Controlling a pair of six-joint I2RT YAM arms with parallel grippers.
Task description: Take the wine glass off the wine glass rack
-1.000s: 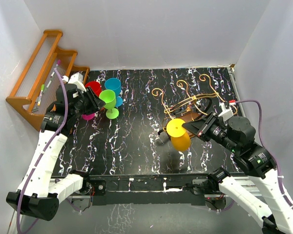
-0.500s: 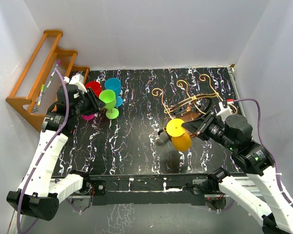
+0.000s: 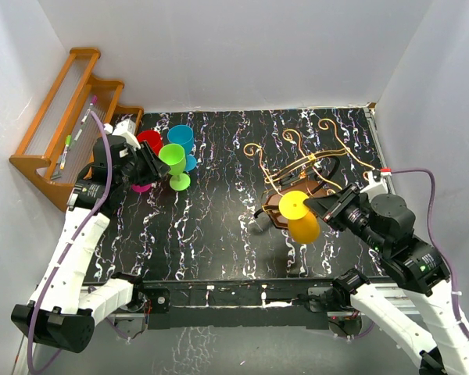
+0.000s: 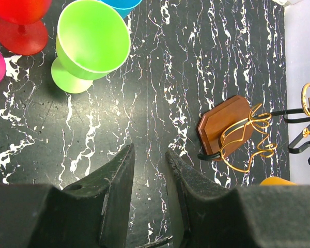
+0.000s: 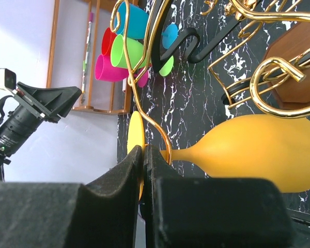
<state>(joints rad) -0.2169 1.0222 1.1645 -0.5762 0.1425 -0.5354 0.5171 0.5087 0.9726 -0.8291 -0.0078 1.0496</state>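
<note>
A yellow-orange wine glass (image 3: pixel 301 216) hangs at the near end of the wine glass rack (image 3: pixel 313 160), a gold wire frame with scroll ends on a brown wooden base (image 3: pixel 275 209). My right gripper (image 3: pixel 322 207) is shut on the glass's round foot. In the right wrist view the pads (image 5: pixel 136 165) pinch the thin foot disc (image 5: pixel 135 135), a gold wire (image 5: pixel 157 129) crosses the stem, and the bowl (image 5: pixel 258 152) points right. My left gripper (image 3: pixel 155 166) hovers by the coloured glasses, jaws slightly apart and empty (image 4: pixel 148 155).
Green (image 3: pixel 173 160), blue (image 3: pixel 181 141), red (image 3: pixel 149 142) and pink (image 3: pixel 141 186) glasses stand at the left back. An orange-brown stepped shelf with pens (image 3: pixel 66 117) stands against the left wall. The rack base also shows in the left wrist view (image 4: pixel 225 126).
My right gripper has pulled the yellow glass toward the near right along the rack wire. The rack's wooden base now shows to the left of the glass. The left arm has barely moved.
</note>
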